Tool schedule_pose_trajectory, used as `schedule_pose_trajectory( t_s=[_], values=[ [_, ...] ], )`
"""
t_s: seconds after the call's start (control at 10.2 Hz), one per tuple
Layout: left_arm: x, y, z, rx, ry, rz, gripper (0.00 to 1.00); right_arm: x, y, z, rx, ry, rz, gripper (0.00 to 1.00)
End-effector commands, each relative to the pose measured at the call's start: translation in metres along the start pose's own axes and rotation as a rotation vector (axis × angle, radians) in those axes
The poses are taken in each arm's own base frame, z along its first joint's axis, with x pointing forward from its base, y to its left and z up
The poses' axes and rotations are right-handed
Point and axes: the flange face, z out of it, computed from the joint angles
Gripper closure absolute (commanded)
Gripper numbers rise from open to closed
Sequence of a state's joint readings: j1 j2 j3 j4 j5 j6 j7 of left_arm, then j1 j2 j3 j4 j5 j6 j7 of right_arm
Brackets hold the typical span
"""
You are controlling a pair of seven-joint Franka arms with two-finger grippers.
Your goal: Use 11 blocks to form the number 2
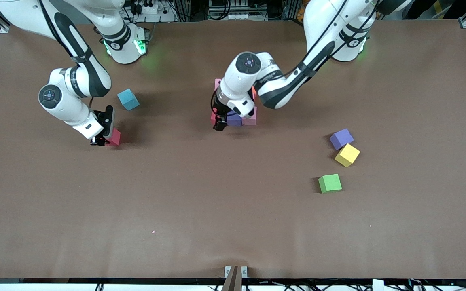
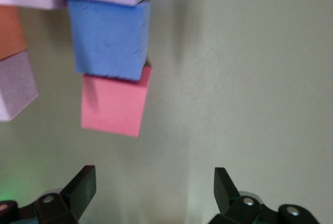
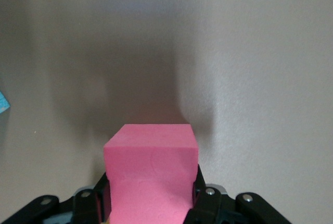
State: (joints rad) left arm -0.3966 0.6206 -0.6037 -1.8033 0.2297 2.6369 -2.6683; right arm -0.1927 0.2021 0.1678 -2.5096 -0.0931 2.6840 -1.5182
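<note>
Two grippers are over the table: the right gripper [image 1: 102, 140] is clamped on a red block [image 3: 151, 169], while the left gripper [image 1: 219, 126], fingers apart, stands beside the block cluster [image 1: 239, 118] at mid-table.

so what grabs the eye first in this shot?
The cluster of blocks mid-table, with the left hand open and empty beside it. Then the right hand, shut on a red block toward the right arm's end. Loose purple, yellow and green blocks lie toward the left arm's end.
</note>
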Motion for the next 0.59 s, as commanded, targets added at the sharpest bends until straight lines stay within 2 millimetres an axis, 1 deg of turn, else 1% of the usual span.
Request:
schedule_pose_trajectory(
  t_s=[0.0, 0.2, 0.29, 0.39, 0.49],
  values=[
    [0.007, 0.011, -0.017, -0.012, 0.030, -0.019, 0.00, 0.030, 0.007, -0.021, -0.049, 0.008, 0.004, 0.68],
    [0.020, 0.041, -0.045, -0.043, 0.029, -0.039, 0.00, 0.058, 0.010, -0.034, -0.070, 0.011, 0.083, 0.68],
    [0.035, 0.063, -0.060, -0.061, 0.047, -0.034, 0.00, 0.072, 0.012, -0.039, -0.082, 0.015, 0.131, 0.68],
    [0.048, 0.084, -0.076, -0.061, 0.073, 0.009, 0.00, 0.085, 0.013, -0.042, -0.090, 0.021, 0.183, 0.67],
    [0.067, 0.105, -0.083, -0.038, 0.121, 0.056, 0.00, 0.105, 0.013, -0.046, -0.098, 0.029, 0.234, 0.67]
  ],
)
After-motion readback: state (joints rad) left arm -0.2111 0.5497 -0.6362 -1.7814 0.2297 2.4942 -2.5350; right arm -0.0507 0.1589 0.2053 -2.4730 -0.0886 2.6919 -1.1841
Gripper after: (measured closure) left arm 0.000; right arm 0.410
